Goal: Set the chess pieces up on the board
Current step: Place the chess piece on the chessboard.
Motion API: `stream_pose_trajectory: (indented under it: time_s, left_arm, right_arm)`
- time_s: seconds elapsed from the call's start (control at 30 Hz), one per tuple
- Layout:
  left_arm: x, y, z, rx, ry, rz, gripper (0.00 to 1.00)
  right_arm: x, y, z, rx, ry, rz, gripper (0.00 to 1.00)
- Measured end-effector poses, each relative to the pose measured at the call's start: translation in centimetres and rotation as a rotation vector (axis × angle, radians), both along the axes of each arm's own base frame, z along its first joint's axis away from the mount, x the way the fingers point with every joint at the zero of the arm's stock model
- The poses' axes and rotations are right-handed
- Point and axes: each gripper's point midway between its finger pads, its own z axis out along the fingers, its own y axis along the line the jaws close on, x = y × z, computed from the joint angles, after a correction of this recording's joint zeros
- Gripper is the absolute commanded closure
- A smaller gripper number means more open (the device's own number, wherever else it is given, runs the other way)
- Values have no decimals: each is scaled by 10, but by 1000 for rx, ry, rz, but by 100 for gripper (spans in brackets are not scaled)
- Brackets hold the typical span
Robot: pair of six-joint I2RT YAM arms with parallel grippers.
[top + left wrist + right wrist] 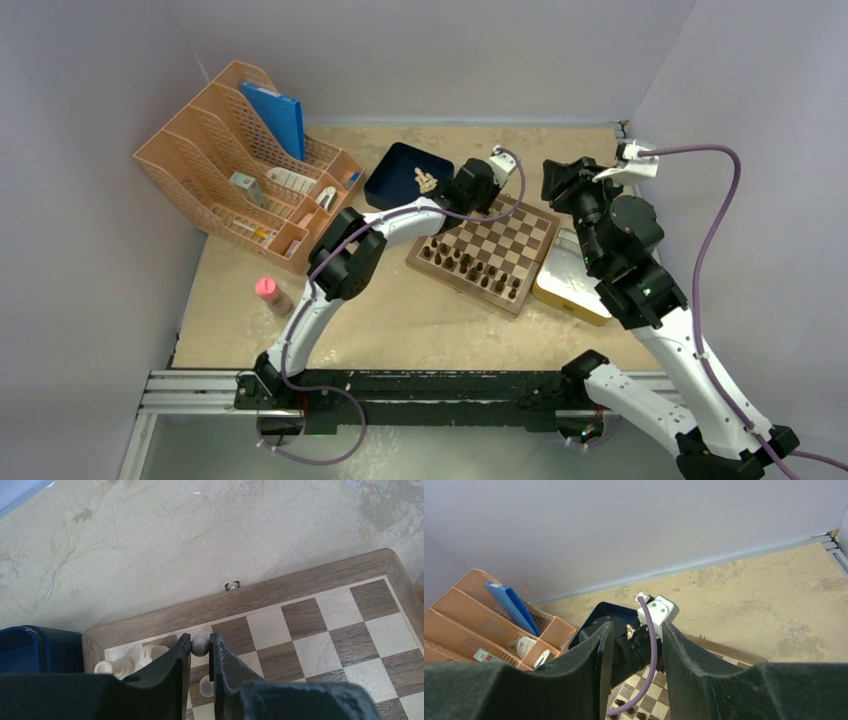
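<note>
Nearest the arm bases, a pink-capped bottle (270, 295) stands on the tan surface (400, 320), at 8 o'clock from the board (520, 235). Dark pieces (470, 265) line the board's two near rows. A shiny tray (570, 290) lies just beside the board's 4 o'clock edge, partly under the right arm.

At the board's 11 o'clock corner the left pincer (200, 639) pinches the round head of a cream piece (200, 646) between its black fingers (175, 670). Whether that piece's foot rests on its square cannot be told. More cream pieces (150, 652) crowd the corner squares at its 9 o'clock side.

The right pincer (636, 627) hangs above the board's 1 o'clock corner, partly open with nothing gripped, facing the left wrist.

Farther off at 11 o'clock, a dark blue tray (390, 165) sits close to the board's corner with a few cream pieces in it. An orange file organiser (215, 175) stands at 9 o'clock, a blue folder (275, 110) upright in it.
</note>
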Motion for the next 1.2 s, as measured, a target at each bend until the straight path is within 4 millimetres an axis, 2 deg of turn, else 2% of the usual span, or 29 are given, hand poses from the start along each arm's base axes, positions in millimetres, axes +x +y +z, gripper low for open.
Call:
stream_pose_trajectory:
  time_s: [0.2,1.2]
  left_arm:
    - [2,1,-5,17,1,5,94]
    - [3,4,-6,32,5,20,91]
  right_arm:
    - [1,0,-1,-2,2,0,57]
    - [2,1,-2,-2,-2,-1,56]
